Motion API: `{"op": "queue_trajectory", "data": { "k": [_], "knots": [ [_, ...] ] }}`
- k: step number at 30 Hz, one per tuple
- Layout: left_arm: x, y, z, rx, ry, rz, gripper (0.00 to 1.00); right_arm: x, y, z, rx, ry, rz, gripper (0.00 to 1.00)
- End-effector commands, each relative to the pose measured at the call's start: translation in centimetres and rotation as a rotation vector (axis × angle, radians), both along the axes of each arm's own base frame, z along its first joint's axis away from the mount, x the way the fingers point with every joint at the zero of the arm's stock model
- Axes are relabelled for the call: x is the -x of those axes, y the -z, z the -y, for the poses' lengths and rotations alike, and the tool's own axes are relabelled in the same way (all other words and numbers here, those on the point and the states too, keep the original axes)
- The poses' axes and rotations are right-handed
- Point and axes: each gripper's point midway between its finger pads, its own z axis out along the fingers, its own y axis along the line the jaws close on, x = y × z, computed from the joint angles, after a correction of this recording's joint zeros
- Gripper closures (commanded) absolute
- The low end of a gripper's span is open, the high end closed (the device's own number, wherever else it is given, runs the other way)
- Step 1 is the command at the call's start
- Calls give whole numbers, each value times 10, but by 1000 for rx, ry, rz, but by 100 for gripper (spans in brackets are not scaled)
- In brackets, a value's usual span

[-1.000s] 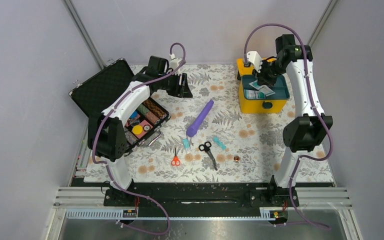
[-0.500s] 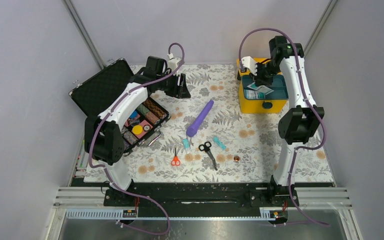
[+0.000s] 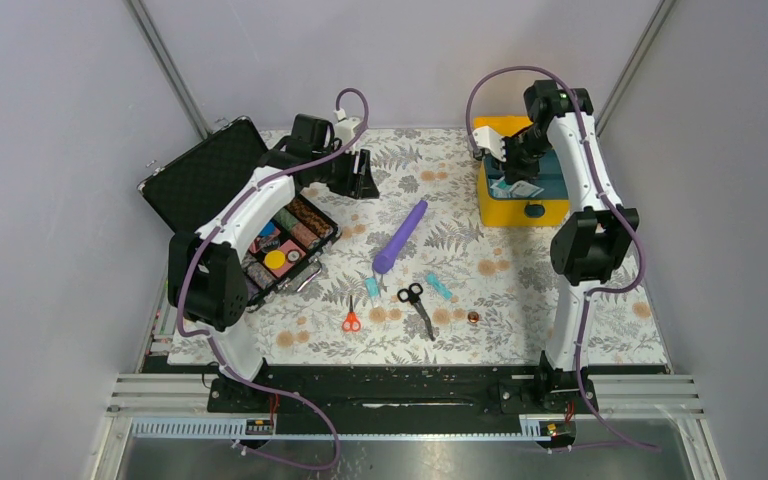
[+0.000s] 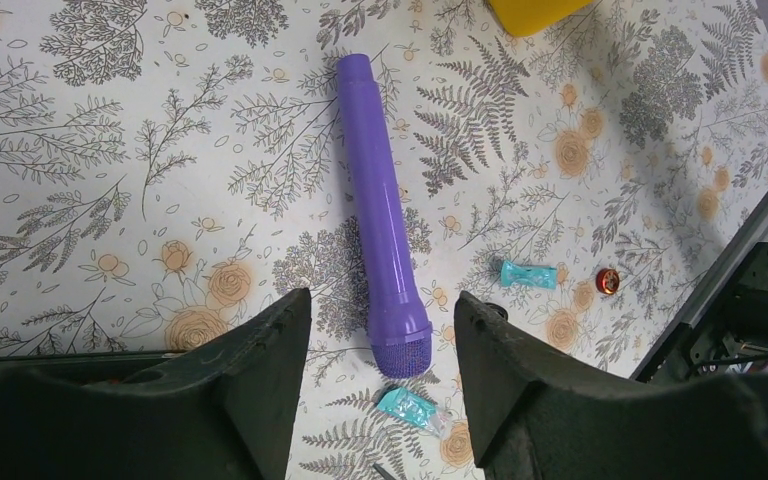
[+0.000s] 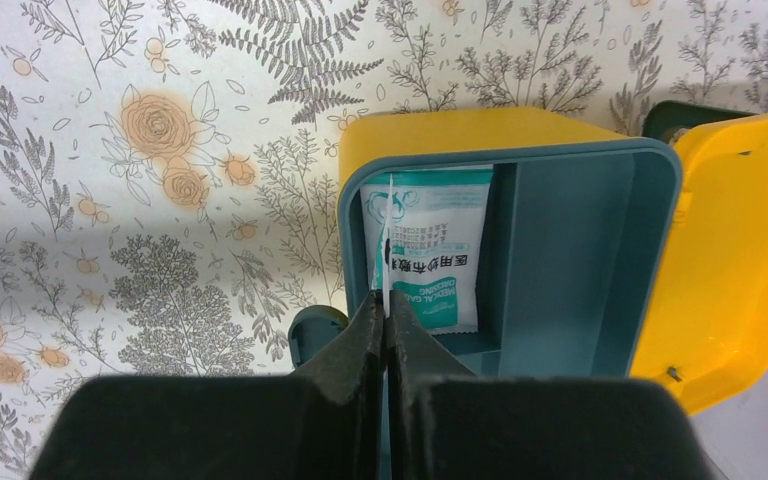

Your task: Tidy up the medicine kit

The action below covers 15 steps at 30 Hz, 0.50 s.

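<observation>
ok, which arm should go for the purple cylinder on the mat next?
Left. The left hand is open and hovers above the purple cylinder, which shows between its fingers. The right hand is shut on what looks like a thin packet over the medicine kit, farther away.

The counter [image 3: 520, 290] is covered with a pale cloth printed with grey ferns and orange roses. A black hard case [image 3: 200, 185] stands open at the far left, its lid leaning back. The yellow medicine kit [image 3: 525, 210] sits at the far right, also open. A purple wand [image 3: 400, 236] lies slantwise in the middle. Nearer the front lie orange-handled scissors [image 3: 351, 318] and black-handled scissors [image 3: 416, 303]. One teal packet [image 3: 371, 287] lies just below the wand's thick end, and another teal packet [image 3: 439, 287] lies to its right. A small reddish round thing [image 3: 473, 317] rests apart from them, further right.
</observation>
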Motion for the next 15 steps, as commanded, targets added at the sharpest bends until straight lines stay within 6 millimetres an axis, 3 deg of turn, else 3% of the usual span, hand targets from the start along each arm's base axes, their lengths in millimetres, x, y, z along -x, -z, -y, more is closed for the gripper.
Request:
{"op": "queue_trajectory", "data": {
  "k": [1,15],
  "knots": [
    [-4,-22,-6,5,-12,82,46,4,-2,4,37,-30,-8,100],
    [-3,-18,-8,-5,-22,77,45,4,12,3,70,-47,-36,99]
  ]
}}
